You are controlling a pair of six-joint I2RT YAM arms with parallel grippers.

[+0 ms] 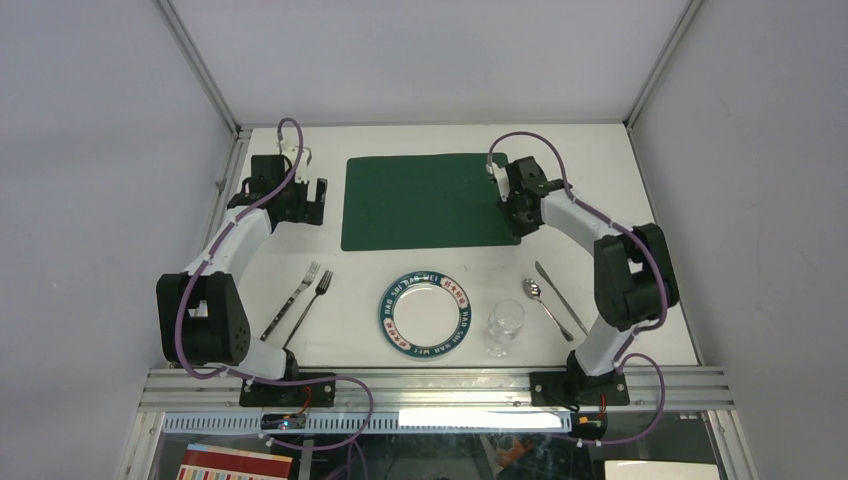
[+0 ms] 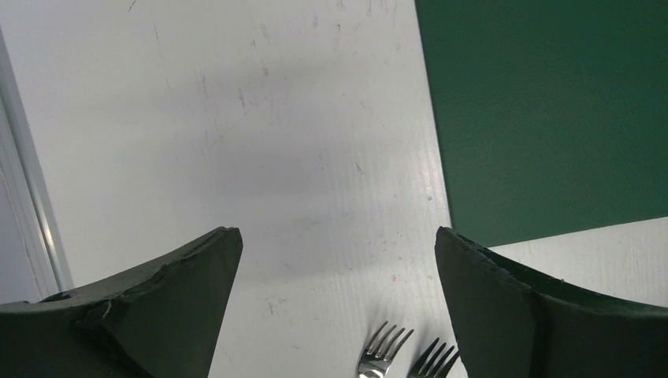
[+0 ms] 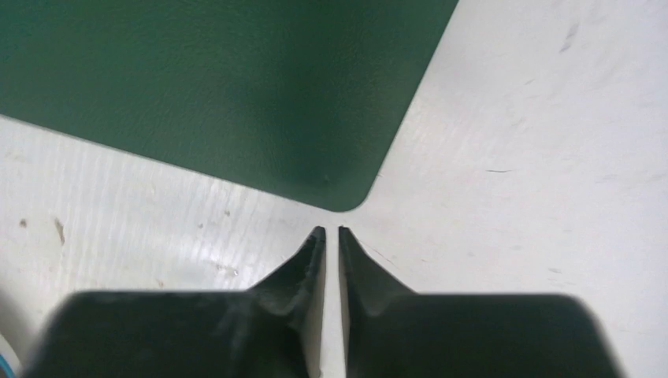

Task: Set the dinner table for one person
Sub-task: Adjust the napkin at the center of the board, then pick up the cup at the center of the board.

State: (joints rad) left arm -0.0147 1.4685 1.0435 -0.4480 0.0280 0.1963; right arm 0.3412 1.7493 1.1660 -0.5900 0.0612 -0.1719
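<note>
The dinner table (image 1: 600,160) is a white top with a dark green placemat (image 1: 425,200) at its back centre. My left gripper (image 1: 300,203) hovers just left of the mat, open and empty; its wrist view shows the gripper (image 2: 339,236) over bare table (image 2: 236,118), with the mat (image 2: 551,118) at the upper right. My right gripper (image 1: 520,225) sits at the mat's near right corner, shut on nothing. In its wrist view the gripper's tips (image 3: 331,231) end just short of the mat's rounded corner (image 3: 346,197).
Along the near side lie two forks (image 1: 290,302) (image 1: 308,310), a blue-rimmed plate (image 1: 388,312), a clear glass (image 1: 506,327), a spoon (image 1: 550,313) and a knife (image 1: 562,298). Fork tines (image 2: 384,350) show between the left fingers. Aluminium framing edges the table.
</note>
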